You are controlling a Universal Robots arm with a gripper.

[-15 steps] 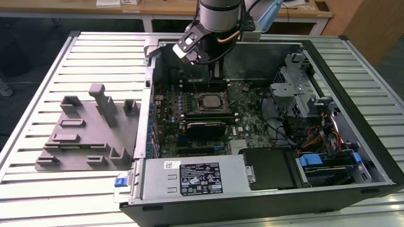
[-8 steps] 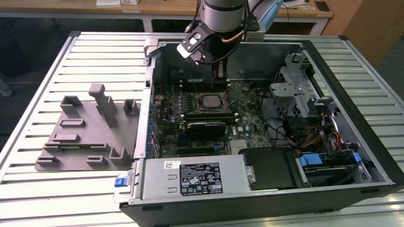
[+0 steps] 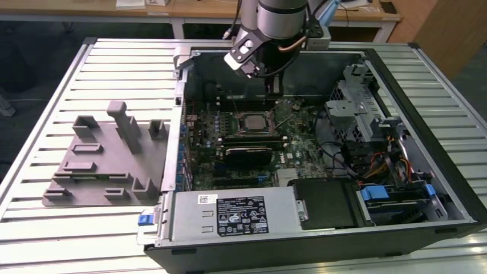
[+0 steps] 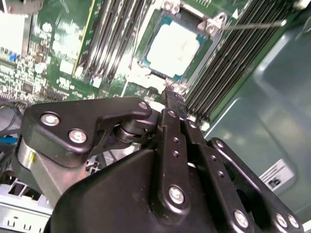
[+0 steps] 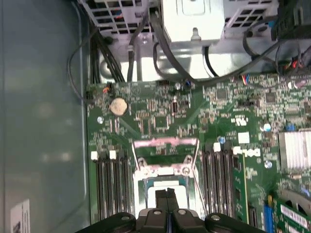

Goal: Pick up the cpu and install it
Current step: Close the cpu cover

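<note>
The cpu (image 4: 172,46), a flat square chip with a pale metal top, lies in the socket (image 3: 251,122) on the green motherboard (image 5: 160,121) inside the open computer case. My gripper (image 3: 274,91) hangs over the far side of the socket, a little above the board. In both wrist views its two black fingertips (image 4: 174,97) press together with nothing between them. In the first wrist view the gripper (image 5: 168,195) covers the middle of the chip, whose pale top (image 5: 181,198) shows beside it. The socket's metal frame (image 5: 165,143) and thin lever (image 4: 252,23) stand around the chip.
Memory slots (image 5: 109,184) flank the socket on both sides. A thin upright circuit card sits just in front of it. Cables and a drive cage (image 3: 361,108) fill the case's right side, the power supply (image 3: 236,214) its front. A grey fixture (image 3: 106,162) lies on the slatted table.
</note>
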